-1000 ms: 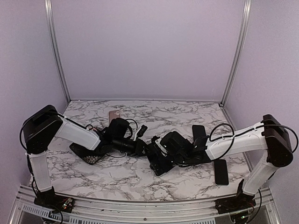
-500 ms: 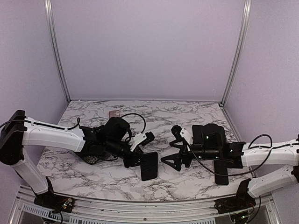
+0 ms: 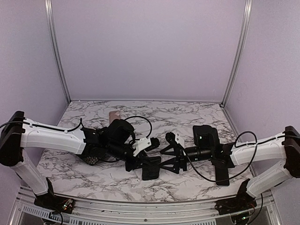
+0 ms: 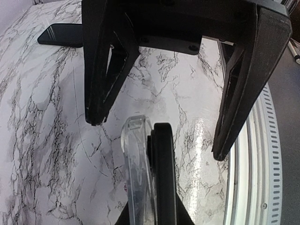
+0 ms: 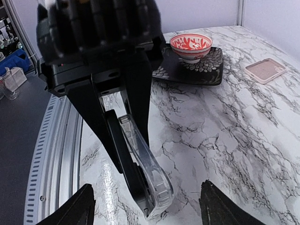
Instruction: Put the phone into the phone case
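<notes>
My left gripper (image 3: 140, 158) is shut on a black phone (image 4: 164, 178) and holds it edge-on above the table. A clear phone case (image 4: 136, 164) lies against one face of the phone. In the right wrist view the case (image 5: 151, 174) stands a little off the phone (image 5: 123, 157) at its free end. My right gripper (image 3: 168, 153) faces the left one, open, with a finger on either side of the phone's free end and touching neither. Its fingertips (image 5: 75, 208) show at the bottom corners of the right wrist view.
A red-and-white bowl (image 5: 191, 46) sits on a dark patterned plate (image 5: 208, 70) under the left arm. A pink case (image 3: 115, 115) lies at the back left. Another black phone (image 3: 222, 173) lies flat by the right arm. The table's metal front rail (image 4: 255, 187) is close.
The right gripper has risen; its fingers straddle the phone's end, and its jaws have narrowed somewhat. The left gripper keeps hold of the phone and case and has shifted slightly.
</notes>
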Available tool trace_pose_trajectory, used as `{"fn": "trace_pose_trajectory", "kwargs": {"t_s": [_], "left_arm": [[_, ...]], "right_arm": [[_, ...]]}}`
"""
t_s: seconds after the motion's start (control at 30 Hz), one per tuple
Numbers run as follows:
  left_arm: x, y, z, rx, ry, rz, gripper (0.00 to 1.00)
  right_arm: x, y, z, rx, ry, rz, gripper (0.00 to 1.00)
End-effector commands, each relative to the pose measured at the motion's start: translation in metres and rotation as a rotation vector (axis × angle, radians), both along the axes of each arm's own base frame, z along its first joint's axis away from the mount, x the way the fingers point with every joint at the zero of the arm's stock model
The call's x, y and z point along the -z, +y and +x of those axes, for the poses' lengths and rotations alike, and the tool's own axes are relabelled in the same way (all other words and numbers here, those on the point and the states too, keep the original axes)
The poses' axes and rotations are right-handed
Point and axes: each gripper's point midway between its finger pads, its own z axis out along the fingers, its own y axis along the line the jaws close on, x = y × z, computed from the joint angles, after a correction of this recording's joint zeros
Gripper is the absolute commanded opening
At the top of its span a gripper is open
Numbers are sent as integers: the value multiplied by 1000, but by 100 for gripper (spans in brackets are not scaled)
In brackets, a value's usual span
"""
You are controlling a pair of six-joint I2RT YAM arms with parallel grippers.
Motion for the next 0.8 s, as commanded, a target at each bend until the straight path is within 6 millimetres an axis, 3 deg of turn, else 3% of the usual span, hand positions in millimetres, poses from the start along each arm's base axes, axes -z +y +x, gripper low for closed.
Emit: {"fn": "trace_pose_trajectory", "kwargs": {"t_s": [0.0,0.3,0.6,0.67,0.77], "left_arm": [[45,13,-1,-11,2,149,12],[38,7,3,-17,-16,120,25],[38,9,7,-37,-36,126,26],[37,8,9,-42,-40,122,25],[34,7,10,-48,-46,116,25]], "right_arm": [[-9,9,-3,-71,-21,34,72],[-4,17,-1,-95,12,42,53],[-2,19,-3,-109,29,28,38],[-4,21,-4,-122,32,30,33],[-2,24,-2,-132,33,19,17]]}}
